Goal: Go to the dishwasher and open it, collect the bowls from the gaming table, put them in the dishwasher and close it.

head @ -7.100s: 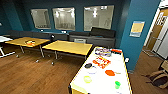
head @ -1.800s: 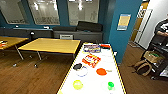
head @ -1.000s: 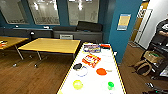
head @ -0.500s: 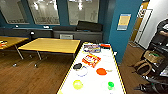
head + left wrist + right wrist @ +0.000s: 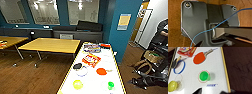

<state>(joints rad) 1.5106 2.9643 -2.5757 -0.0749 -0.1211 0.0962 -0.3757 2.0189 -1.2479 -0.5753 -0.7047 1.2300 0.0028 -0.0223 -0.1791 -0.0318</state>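
The gaming table (image 5: 100, 81), white-topped with a yellow rim, stretches away just ahead of me. On its near end stand two bowls: a yellow-green bowl (image 5: 77, 84) to the left and a bright green bowl (image 5: 110, 85) to the right. My right wrist camera looks down on the same end of the gaming table (image 5: 218, 62), with the green bowl (image 5: 204, 76) upright inside a red circle and the yellow-green bowl (image 5: 172, 86) further off. My left wrist camera hangs over wood floor. The dishwasher is out of view.
A red paddle (image 5: 101, 71), a black paddle (image 5: 77, 66), a blue ring (image 5: 81, 72) and board-game boxes (image 5: 91, 60) lie further along the table. A yellow-wood table (image 5: 51, 45) stands to the left. A person with a rig (image 5: 156, 60) is at the right, past a blue wall (image 5: 122, 32).
Since seven seconds ago the camera has come closer to the white table and turned. Over the last second the view has barely shifted and nothing on the table has moved.
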